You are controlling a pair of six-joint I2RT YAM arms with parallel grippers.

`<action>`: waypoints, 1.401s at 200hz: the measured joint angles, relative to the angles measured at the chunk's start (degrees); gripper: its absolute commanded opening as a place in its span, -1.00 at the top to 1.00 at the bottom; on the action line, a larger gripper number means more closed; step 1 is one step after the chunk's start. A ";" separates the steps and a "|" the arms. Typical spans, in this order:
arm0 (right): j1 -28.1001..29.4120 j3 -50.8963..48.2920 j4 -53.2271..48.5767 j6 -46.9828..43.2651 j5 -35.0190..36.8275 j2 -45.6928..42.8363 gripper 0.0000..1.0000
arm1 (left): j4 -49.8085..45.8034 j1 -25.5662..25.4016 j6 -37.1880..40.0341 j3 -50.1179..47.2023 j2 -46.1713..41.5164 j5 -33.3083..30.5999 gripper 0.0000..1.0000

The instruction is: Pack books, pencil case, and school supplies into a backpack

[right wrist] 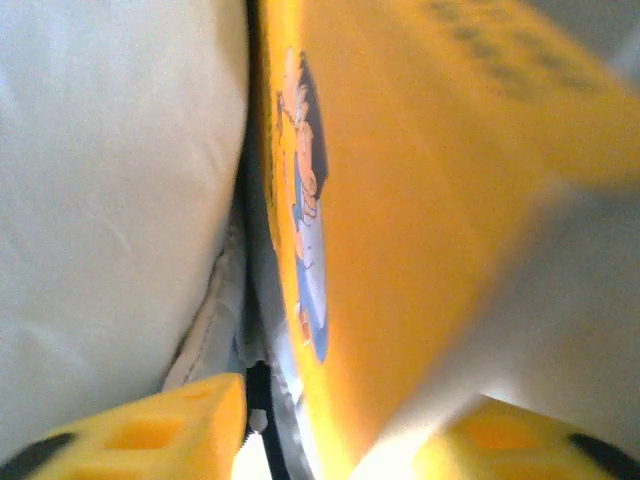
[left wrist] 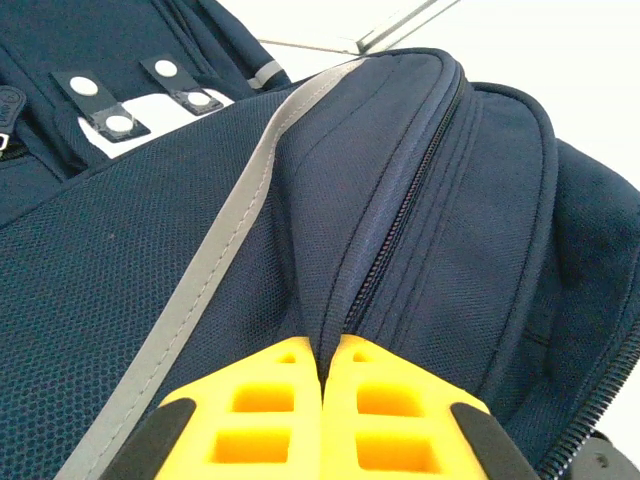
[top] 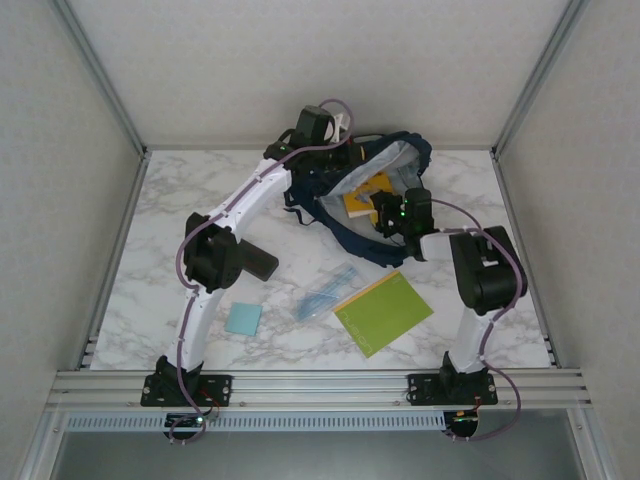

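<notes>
The navy backpack [top: 425, 160] lies open at the back of the table, its pale lining [right wrist: 110, 180] showing. My left gripper [top: 338, 160] is shut on a fold of the backpack's fabric [left wrist: 150, 250] beside a zipper, the fingertips [left wrist: 290, 355] pressed together. My right gripper [top: 385, 215] reaches into the opening, jaws apart. The orange-yellow cartoon book [top: 365, 195] stands between them [right wrist: 420, 200], with a gap to the left finger [right wrist: 190, 410]. The lime-green notebook [top: 385, 312], the clear packet [top: 327, 292] and the light-blue pad [top: 243, 319] lie on the table. A dark oblong, likely the pencil case [top: 262, 263], sits by the left arm's elbow.
The marble table [top: 170, 200] is walled by pale panels on the left, right and back. Black straps [top: 300, 205] trail from the backpack's left side. The loose items lie between the two arm bases, in front of the backpack.
</notes>
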 measured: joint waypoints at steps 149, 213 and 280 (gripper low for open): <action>-3.72 -8.68 -73.07 -38.47 9.97 -40.39 -0.69 | 1.18 -0.55 4.20 -36.52 -18.58 -6.01 -0.07; 1.07 -19.61 -78.40 -28.96 9.99 -53.33 -0.66 | 2.84 -10.99 7.82 -53.20 -31.39 -10.25 -0.01; 5.60 -27.85 -74.07 -18.10 10.40 -54.12 -0.44 | 2.84 -17.11 12.15 -55.87 -25.03 -8.33 0.23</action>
